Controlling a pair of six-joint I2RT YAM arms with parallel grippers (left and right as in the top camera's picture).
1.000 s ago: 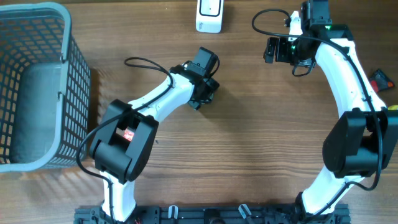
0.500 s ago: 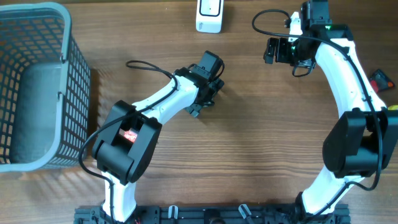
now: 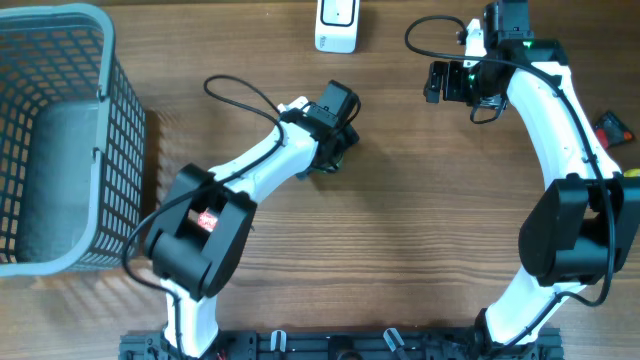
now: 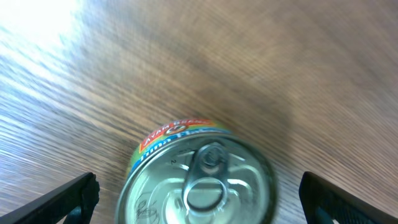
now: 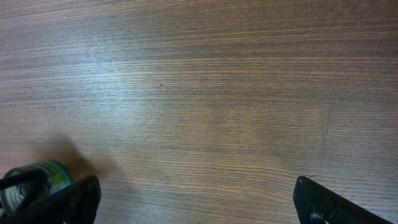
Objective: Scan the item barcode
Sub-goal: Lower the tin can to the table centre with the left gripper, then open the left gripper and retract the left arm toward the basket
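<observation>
Shop checkout (basket, scanner, wooden table).

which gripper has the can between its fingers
The left gripper: its open fingers straddle the can without touching it. The right gripper, also open, has only bare table between its fingers.

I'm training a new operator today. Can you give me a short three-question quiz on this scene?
1. True or false: the left gripper is shut on the can.
2. In the overhead view, the basket sits at: A) the left edge, B) the right edge, C) the centre.
3. Fill in: the can's pull-tab lid faces ____.
Key: 1 false; 2 A; 3 up.
</observation>
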